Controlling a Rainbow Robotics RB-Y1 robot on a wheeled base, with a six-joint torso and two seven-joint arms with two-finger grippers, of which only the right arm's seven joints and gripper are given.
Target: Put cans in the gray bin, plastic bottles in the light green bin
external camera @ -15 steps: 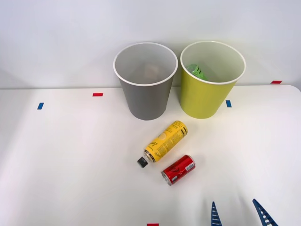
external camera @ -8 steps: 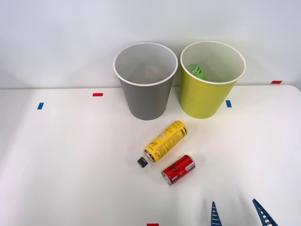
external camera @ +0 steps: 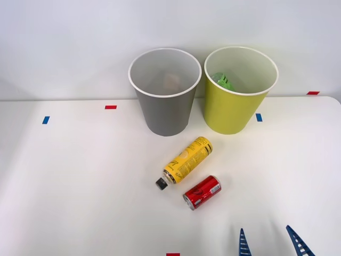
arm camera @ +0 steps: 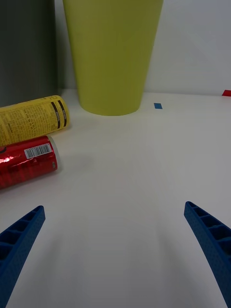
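Note:
A red can (external camera: 202, 192) (arm camera: 25, 162) lies on its side on the white table. Beside it, farther from me, lies a yellow bottle (external camera: 185, 161) (arm camera: 32, 119) with a black cap. At the back stand the gray bin (external camera: 164, 93) (arm camera: 24, 48) and, to its right, the light green bin (external camera: 238, 90) (arm camera: 113, 53). A green bottle (external camera: 222, 81) rests inside the light green bin, and something pale lies in the gray bin. My right gripper (external camera: 268, 241) (arm camera: 115, 250) is open and holds nothing, near the table's front edge, to the right of the red can.
Small red (external camera: 110, 107) and blue (external camera: 46, 120) tape marks dot the table. A blue mark (external camera: 259, 117) (arm camera: 158, 105) sits by the light green bin. A white wall rises right behind the bins.

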